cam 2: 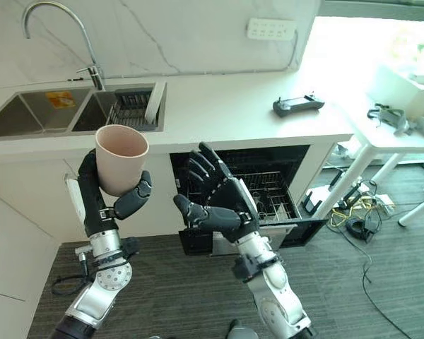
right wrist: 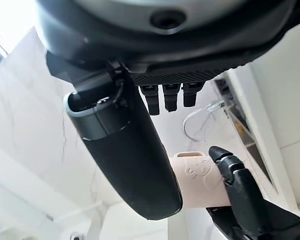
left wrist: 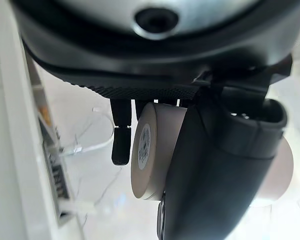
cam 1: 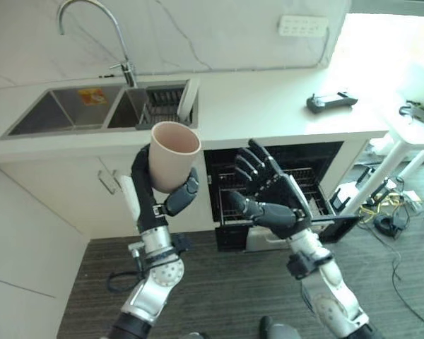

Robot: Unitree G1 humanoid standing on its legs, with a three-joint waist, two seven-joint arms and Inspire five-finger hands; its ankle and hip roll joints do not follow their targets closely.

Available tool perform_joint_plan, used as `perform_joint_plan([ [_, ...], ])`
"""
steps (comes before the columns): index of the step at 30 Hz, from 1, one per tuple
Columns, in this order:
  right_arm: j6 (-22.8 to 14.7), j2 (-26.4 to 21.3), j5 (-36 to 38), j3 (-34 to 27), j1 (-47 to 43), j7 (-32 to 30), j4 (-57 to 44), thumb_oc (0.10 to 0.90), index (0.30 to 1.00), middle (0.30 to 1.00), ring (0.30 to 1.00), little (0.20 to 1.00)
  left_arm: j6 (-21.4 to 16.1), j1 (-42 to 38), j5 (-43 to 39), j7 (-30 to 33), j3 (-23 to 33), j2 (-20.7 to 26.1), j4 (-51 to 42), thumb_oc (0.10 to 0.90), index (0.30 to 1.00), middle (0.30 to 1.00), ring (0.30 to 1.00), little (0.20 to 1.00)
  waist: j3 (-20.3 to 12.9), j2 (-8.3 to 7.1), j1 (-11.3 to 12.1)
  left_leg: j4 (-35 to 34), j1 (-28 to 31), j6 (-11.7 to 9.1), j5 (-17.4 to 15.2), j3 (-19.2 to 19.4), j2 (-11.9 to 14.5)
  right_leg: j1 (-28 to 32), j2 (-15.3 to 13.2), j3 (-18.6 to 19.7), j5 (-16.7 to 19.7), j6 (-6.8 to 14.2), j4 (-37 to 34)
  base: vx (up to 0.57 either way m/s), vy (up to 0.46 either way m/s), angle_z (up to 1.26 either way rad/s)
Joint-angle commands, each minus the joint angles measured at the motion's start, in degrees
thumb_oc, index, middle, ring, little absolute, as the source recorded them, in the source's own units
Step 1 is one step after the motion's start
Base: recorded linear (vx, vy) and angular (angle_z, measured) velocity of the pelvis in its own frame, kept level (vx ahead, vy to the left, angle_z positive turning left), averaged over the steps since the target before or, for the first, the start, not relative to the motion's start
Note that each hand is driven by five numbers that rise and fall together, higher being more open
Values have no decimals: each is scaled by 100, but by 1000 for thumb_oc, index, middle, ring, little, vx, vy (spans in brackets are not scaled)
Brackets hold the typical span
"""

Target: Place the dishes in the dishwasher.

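The left hand wraps its fingers and thumb round a matte beige cup, tapered and upright, at centre left of the frame. The right hand is spread open, empty, before the dishwasher's wire rack.

Strong daylight pours in from my upper right, washing out the bright window area so I read no detail there. The white stone countertop glares near it and dims toward the steel double sink. The open black dishwasher cavity stays dark; I can barely make out its racks. The dark wood-grain floor is evenly lit. In my left wrist view the pale pink round cup is soft and backlit, the background blown white. The right wrist view's near thumb is in focus.
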Motion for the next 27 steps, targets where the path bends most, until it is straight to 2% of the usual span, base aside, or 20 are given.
perform_joint_plan([
  [1,-479,286,44,-171,-509,-75,-440,800,900,900,900,900,-401,-751,549,248,-52,129,-230,400,300,300,300,300,-229,-28,-41,452,-239,29,-968,-727,181,787,-123,-372,-1238,238,95,12,-11,12],
  [8,-234,360,67,-91,-1059,-413,-385,800,900,900,900,900,-308,-850,689,120,-276,143,-58,400,300,300,300,300,-274,-42,133,452,-269,49,-974,-863,85,810,-136,-416,-1233,228,95,8,-13,10],
  [15,313,517,376,76,-1617,-482,-229,800,900,900,900,900,-457,-929,679,7,-458,178,105,400,300,300,300,300,-312,-32,316,452,-348,62,-950,-936,18,783,-219,-489,-1187,262,95,2,-3,12],
  [22,573,661,460,253,-1960,-533,-17,800,900,900,900,900,-604,-1032,727,17,-648,135,266,400,300,300,300,300,-314,-52,394,452,-364,66,-930,-967,8,773,-250,-486,-1154,282,95,-3,0,8],
  [27,624,714,452,289,-2142,-666,136,800,900,900,900,900,-664,-1103,778,26,-741,89,355,400,300,300,300,300,-315,-72,429,452,-378,72,-925,-994,-11,762,-257,-473,-1137,292,95,1,2,1],
])
